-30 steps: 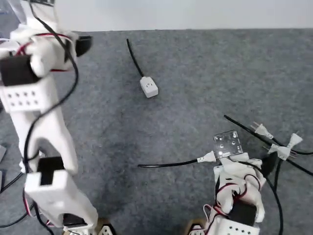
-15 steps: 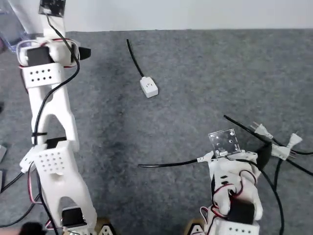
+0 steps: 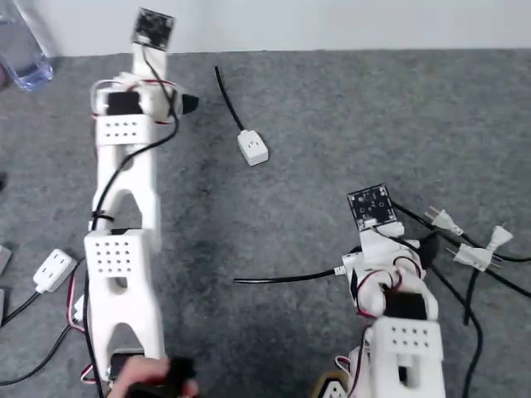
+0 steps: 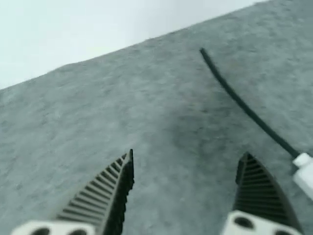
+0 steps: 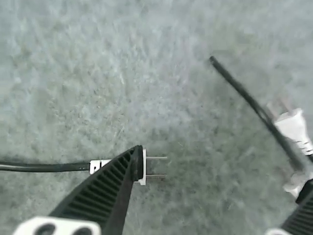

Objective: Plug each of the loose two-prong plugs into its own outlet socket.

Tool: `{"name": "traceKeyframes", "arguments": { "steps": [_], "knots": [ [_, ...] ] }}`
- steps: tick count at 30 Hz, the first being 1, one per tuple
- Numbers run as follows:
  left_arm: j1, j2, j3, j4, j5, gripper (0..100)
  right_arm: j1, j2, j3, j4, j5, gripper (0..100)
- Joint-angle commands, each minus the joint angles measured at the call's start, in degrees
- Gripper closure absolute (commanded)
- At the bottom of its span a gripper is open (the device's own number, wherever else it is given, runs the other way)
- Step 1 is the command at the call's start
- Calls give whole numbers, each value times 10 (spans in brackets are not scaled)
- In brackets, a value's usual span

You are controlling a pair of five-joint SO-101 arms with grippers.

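Note:
A white outlet socket point(image 3: 253, 148) lies at the back centre of the grey carpet, its black cable point(image 3: 226, 95) running toward the wall. My left gripper point(image 4: 188, 159) is open and holds nothing; it hovers left of that socket point(image 4: 305, 171), beside the cable point(image 4: 244, 107). A white two-prong plug point(image 3: 347, 269) on a black cord point(image 3: 282, 278) lies just left of the right arm. My right gripper point(image 5: 222, 169) is open above it, one finger point(image 5: 115, 188) beside the plug point(image 5: 144, 168). More white plugs point(image 3: 444, 220) point(image 3: 485, 249) lie to the right.
A second white outlet point(image 3: 53, 269) rests at the left edge near the left arm's base. A clear bottle point(image 3: 21, 54) stands in the back left corner. Black cords point(image 3: 489, 278) cross the carpet at the right. A wall borders the far side.
The left arm has swung from the left edge rightward, its gripper now nearer the socket cable, uncovering the outlet at the left. The right arm's wrist has shifted left over the plug.

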Motion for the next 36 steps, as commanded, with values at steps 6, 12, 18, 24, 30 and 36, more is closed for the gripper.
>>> {"name": "traceKeyframes", "arguments": {
  "steps": [6, 12, 18, 24, 30, 36],
  "knots": [
    [45, 17, -4, -34, 28, 678, 0, 140, -13, -97, 27, 524],
    [47, 32, -3, -31, 32, 678, 0, 147, -21, -94, 28, 524],
    [55, 38, -2, -9, 9, 678, 0, 147, -21, -94, 28, 524],
    [54, 76, -4, -19, -2, 678, 0, 148, -20, -94, 28, 524],
    [54, 92, -33, 5, -15, 679, 0, 148, -20, -95, 28, 524],
    [54, 103, -38, 8, -16, 679, 0, 149, -20, -95, 28, 524]
  ]
}}
